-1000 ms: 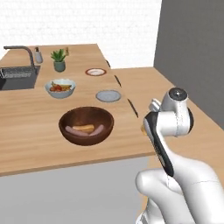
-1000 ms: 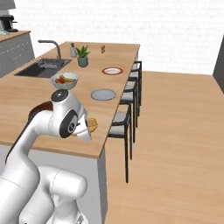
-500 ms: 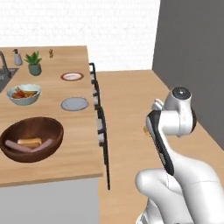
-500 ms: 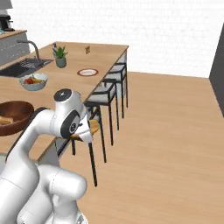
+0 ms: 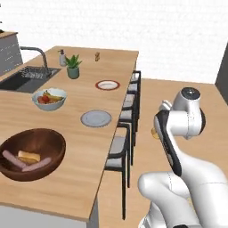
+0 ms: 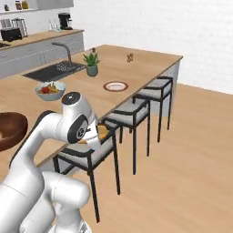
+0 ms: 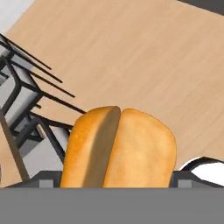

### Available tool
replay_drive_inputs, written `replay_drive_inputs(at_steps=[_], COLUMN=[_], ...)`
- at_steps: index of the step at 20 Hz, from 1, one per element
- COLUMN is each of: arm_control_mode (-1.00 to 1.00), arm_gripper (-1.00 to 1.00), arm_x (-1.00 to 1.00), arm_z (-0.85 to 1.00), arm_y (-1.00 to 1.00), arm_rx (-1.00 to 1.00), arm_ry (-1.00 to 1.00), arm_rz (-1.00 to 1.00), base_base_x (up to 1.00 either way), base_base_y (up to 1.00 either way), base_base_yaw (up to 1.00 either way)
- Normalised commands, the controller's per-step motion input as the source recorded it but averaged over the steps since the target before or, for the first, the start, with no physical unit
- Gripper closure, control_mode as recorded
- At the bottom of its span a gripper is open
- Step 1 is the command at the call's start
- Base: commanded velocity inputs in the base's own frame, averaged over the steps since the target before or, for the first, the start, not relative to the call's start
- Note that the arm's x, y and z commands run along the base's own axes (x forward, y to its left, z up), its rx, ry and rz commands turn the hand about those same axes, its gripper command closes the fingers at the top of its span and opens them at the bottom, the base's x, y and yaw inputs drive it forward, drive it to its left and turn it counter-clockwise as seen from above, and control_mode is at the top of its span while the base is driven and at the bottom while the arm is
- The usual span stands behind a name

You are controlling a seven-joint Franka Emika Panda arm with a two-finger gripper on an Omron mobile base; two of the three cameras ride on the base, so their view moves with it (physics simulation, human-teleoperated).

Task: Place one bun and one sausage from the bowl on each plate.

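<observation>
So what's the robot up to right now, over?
Tool shut on a bun, held off the counter above the stools. Grey plate and red-rimmed plate both bare. Two sausages and a bun in the wooden bowl.

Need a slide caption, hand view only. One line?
Hand view: the pincer carries a golden split bun above the wooden floor, with dark-framed stools at the left.

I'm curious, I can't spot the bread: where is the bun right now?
The bun is in the claw, held off the counter's right side above the wooden floor, near the black stools.
</observation>
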Motion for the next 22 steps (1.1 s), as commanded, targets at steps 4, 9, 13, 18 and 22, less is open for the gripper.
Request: replay_drive_inputs(at_steps=[4,9,13,18,22], arm_control_mode=[1.00,1.00,1.00,1.00,1.00], arm_gripper=[1.00,1.00,1.00,1.00,1.00], arm_x=[0.00,0.00,0.00,0.00,0.00], arm_z=[0.00,0.00,0.00,0.00,0.00], arm_y=[0.00,0.00,0.00,0.00,0.00], arm_rx=[0.00,0.00,0.00,0.00,0.00], arm_ry=[0.00,0.00,0.00,0.00,0.00], arm_rz=[0.00,0.00,0.00,0.00,0.00], base_base_x=[-0.05,-0.03,0.06,0.56,0.66], base_base_y=[-0.01,-0.77,-1.00,-1.00,-1.00], base_base_yaw=[0.97,0.54,0.02,0.03,0.07])
